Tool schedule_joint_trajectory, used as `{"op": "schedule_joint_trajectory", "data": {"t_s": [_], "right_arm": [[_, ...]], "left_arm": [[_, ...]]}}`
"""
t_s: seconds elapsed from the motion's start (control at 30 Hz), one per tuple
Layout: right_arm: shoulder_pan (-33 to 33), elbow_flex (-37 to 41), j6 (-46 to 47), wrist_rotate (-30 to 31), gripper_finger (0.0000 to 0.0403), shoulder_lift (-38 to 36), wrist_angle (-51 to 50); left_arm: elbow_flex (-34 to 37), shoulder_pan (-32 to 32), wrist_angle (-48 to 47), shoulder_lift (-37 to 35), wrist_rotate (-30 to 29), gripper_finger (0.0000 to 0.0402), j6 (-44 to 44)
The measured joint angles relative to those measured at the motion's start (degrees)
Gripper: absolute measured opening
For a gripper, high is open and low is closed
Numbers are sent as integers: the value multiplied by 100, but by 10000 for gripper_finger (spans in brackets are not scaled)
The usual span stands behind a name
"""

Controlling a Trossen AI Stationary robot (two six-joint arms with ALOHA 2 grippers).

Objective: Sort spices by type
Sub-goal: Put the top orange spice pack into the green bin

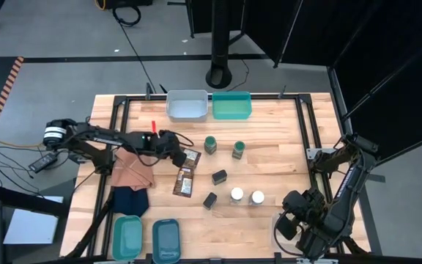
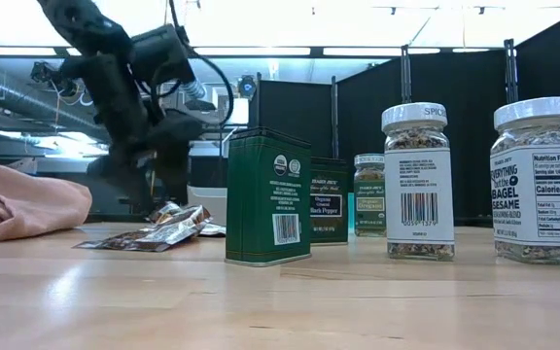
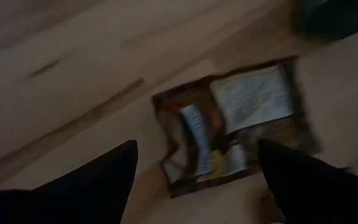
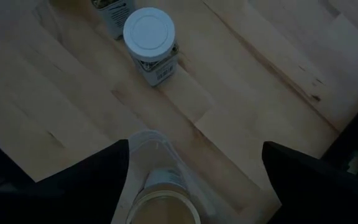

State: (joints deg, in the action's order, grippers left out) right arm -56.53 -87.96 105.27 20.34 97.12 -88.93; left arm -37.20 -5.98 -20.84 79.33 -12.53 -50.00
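1. The left gripper is hung just above a flat brown spice packet on the wooden table, and in the left wrist view its jaws are spread wide with that packet seen between them, nothing gripped.
2. A second flat brown packet is laid just next to the first one, on the side nearer the front edge.
3. Taking that second packet as the landmark: two small dark green tins are found to its right, and two white-lidded clear glass jars further right still.
4. Two green-lidded jars are set beyond the tins, toward the grey plastic bin and teal plastic bin at the far edge.
5. A tan folded cloth and a dark blue folded cloth are seen left of the packets.
6. The right gripper is parked at the front right corner, well apart from the packets, jaws open and empty, over a clear container.
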Motion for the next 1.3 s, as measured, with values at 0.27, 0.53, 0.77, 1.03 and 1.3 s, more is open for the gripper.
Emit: {"op": "schedule_joint_trajectory", "data": {"t_s": [0.27,0.53,0.77,1.03,1.3], "right_arm": [[0,0,-1,-2,374,2,-11],[0,0,2,-2,374,2,-57],[0,0,-35,15,374,2,-111],[0,4,-50,256,374,2,-109],[0,11,-209,277,374,2,-109]], "left_arm": [[-50,0,659,641,314,276,153],[-93,0,620,555,507,149,186],[-93,0,577,336,748,32,378],[-93,-7,472,-373,760,15,412],[-93,-4,-309,-1441,1427,16,702]]}}
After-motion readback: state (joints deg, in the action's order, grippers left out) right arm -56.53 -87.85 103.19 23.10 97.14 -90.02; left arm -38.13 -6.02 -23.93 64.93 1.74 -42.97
